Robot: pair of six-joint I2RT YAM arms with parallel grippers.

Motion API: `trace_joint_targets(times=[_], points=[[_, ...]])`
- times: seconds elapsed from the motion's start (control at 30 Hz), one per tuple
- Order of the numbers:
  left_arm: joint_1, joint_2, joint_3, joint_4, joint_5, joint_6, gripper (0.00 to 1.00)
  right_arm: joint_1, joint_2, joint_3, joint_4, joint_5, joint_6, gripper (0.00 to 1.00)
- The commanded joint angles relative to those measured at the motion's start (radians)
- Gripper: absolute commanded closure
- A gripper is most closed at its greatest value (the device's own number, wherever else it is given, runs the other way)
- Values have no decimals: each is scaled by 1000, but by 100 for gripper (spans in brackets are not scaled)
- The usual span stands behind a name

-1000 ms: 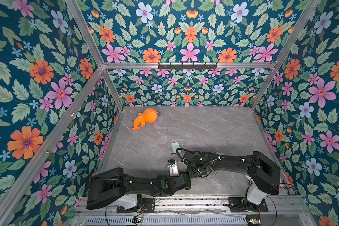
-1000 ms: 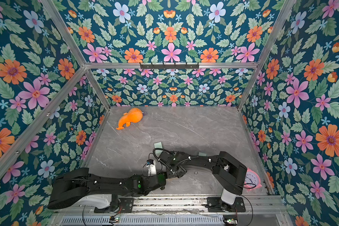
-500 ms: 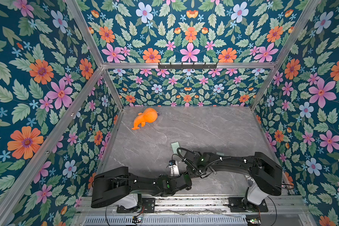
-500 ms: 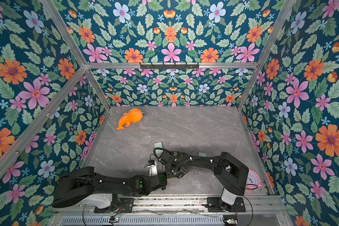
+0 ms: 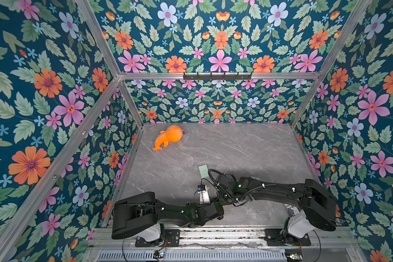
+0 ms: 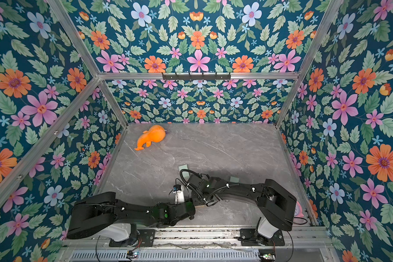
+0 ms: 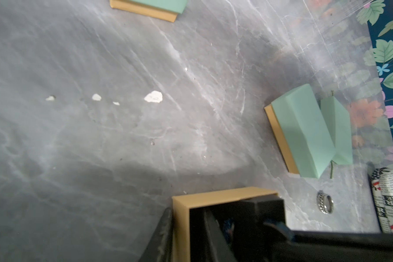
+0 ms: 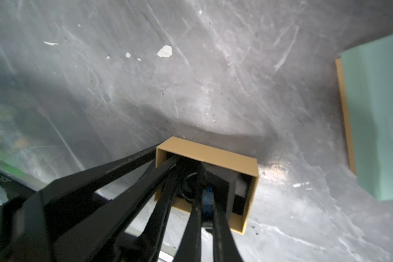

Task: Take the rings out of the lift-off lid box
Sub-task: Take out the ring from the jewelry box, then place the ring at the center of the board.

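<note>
The box is an open tan carton with a black lining, seen in both wrist views. My left gripper is shut on its side wall, one finger outside and one inside. My right gripper reaches down into the box, shut, with a small blue bit between its fingers that I cannot identify. A thin dark hoop, probably a ring, lies inside. One silvery ring lies on the table beside the box. In both top views the arms hide the box and grippers.
A mint-green lid leans on a second mint piece near the wall, and another mint lid lies further out. A newsprint roll stands by the silvery ring. An orange plush toy lies at the back left.
My left gripper has closed onto the box wall, and the left arm has shifted a little to the right. The right gripper has stayed shut inside the box.
</note>
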Motion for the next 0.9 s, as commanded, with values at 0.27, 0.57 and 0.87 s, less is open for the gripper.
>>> trace_joint_targets(times=[0.27, 0.57, 0.87], points=[[6, -15, -13, -165, 79, 16, 75, -36, -103, -67, 28, -14, 22, 91], [24, -39, -7, -186, 65, 34, 74, -98, -266, -218, 98, -56, 63, 91], [83, -63, 2, -179, 75, 136, 72, -147, -318, -338, 160, -113, 84, 90]])
